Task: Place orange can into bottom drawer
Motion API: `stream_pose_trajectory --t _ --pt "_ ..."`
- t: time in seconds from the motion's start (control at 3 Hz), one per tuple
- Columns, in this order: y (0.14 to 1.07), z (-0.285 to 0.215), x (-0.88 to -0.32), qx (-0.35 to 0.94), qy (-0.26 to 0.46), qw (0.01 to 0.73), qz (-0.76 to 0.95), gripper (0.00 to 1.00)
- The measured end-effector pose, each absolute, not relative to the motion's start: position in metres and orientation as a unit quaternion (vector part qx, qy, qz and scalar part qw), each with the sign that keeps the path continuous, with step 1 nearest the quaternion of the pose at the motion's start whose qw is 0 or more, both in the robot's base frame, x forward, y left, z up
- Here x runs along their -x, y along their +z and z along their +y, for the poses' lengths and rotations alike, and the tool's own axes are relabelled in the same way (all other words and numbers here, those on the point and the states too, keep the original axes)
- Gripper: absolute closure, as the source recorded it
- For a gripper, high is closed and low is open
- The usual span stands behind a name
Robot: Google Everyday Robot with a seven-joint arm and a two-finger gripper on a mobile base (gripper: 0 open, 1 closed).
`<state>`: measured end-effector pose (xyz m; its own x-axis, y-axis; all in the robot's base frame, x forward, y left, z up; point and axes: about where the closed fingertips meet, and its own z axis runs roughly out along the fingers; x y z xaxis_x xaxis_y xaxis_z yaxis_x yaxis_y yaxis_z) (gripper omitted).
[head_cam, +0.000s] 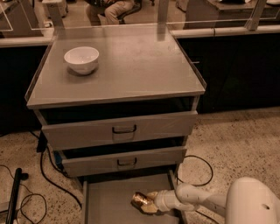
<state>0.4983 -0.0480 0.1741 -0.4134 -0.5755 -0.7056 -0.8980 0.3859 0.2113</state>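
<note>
Speckled terrazzo floor (245,144), dim warm light, dark counter fronts behind. Camera view, looking down from the front on a grey metal cabinet (118,74) with a flat top and a raised clear rim

- White bowl (81,59) upright on the cabinet top, far left part, alone there
- Upper drawer (118,129) ajar, dark gap above its front. Middle drawer (122,161) likewise ajar. Each has a dark handle at mid-front
- bottom drawer (107,201) pulled well out towards the camera, flat grey floor showing. Its near end is cut off by the lower edge
- orange can (141,199) inside the bottom drawer, right half, tilted or on its side. Shiny gold surface, label unreadable. Cannot tell if it rests on the drawer floor or hangs just above it
- gripper (151,204) low in the bottom drawer, right against the can, coming in from the right over the drawer's side wall. Its tip blends into the can's shine: whether it is clamped on the can or loose cannot be told
- White arm (197,199) runs right to a large rounded white shell (253,203), cut off at the corner
- Black cables (43,173) on the floor left of the cabinet, another loop at its right. Dark pole (13,197) lower left, partly cut off
- Seated person (111,6) at top edge, only legs visible
</note>
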Motion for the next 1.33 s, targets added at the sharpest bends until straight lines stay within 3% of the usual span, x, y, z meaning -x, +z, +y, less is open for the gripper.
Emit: stream_pose_trajectory --t 0.33,0.67,1.0,1.33 --pt "0.1524 -0.0416 -0.5054 0.469 0.286 0.271 0.791 1.00" --pt "0.1516 -0.0410 -0.5058 0.469 0.285 0.271 0.791 0.82" --pt "0.1516 -0.0410 -0.5058 0.469 0.285 0.271 0.791 0.58" --pt "0.1516 -0.0410 -0.5057 0.469 0.285 0.271 0.791 0.27"
